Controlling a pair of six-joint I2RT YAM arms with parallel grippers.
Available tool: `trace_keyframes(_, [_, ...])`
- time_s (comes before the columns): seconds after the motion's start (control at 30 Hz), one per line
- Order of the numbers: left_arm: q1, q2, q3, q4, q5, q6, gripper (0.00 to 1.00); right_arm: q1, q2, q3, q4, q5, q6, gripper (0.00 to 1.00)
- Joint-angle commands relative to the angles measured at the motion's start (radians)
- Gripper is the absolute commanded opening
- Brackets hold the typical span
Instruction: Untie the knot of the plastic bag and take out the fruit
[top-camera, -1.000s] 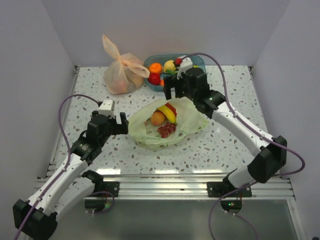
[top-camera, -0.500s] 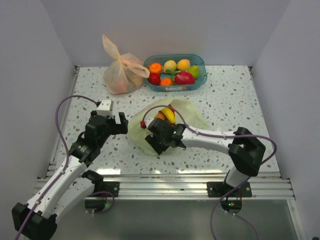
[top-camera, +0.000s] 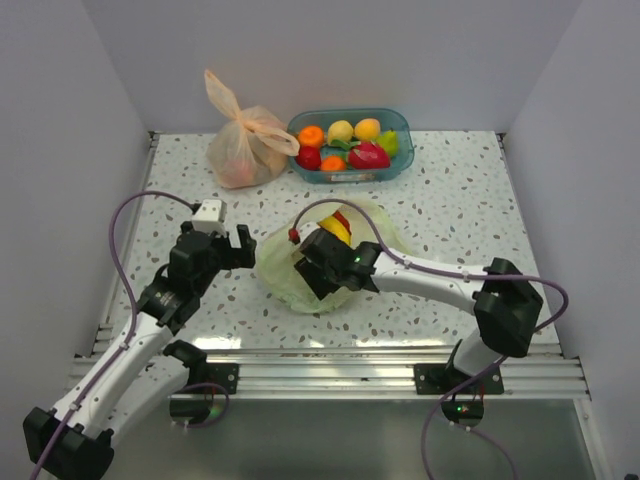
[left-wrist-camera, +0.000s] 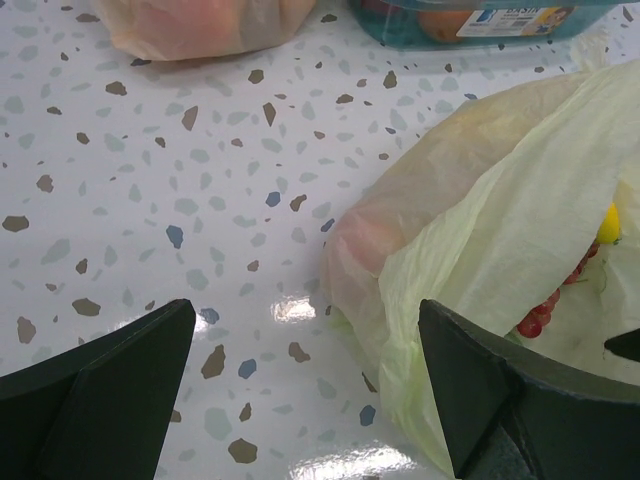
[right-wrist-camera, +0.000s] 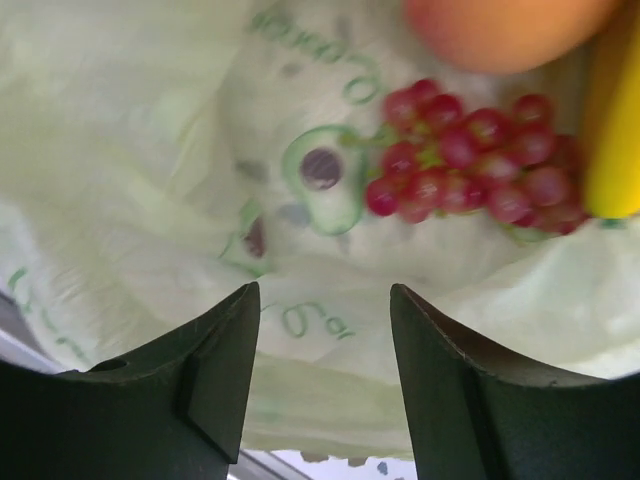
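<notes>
The pale green plastic bag (top-camera: 285, 262) lies open on the table, and no knot shows. Inside it are a yellow banana (top-camera: 337, 229), a dark red grape cluster (right-wrist-camera: 470, 150) and a peach (right-wrist-camera: 500, 30). My right gripper (top-camera: 316, 272) is open and empty, hovering over the near part of the bag. In the right wrist view its fingers (right-wrist-camera: 325, 400) straddle printed green film (right-wrist-camera: 150, 150) just short of the grapes. My left gripper (top-camera: 238, 248) is open and empty beside the bag's left edge. In the left wrist view (left-wrist-camera: 305, 400) the bag (left-wrist-camera: 500, 240) shows behind its right finger.
A tied peach-orange bag (top-camera: 242, 148) stands at the back left. A blue basket (top-camera: 398, 128) with several fruits stands at the back centre. The table's front rail (top-camera: 330, 350) runs close below the bag. Walls close in on the left, right and back.
My right arm has swung from the blue basket back to the green bag and come down over its near part. The left arm has stayed still.
</notes>
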Motion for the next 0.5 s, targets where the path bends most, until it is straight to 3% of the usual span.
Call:
trace_keyframes(0.0, [0.004, -0.029, 0.005, 0.047, 0.0, -0.009, 1.0, -0.078, -0.058, 0.034, 0.075, 0.081, 0.073, 0.59])
trace_keyframes(0.23, [0.004, -0.006, 0.031, 0.098, -0.011, 0.04, 1.0, -0.189, 0.017, 0.024, 0.192, 0.08, 0.11, 0.59])
trace_keyframes(0.47, [0.011, 0.035, 0.023, 0.146, 0.016, 0.049, 1.0, -0.198, 0.136, 0.039, 0.268, 0.109, 0.234, 0.59])
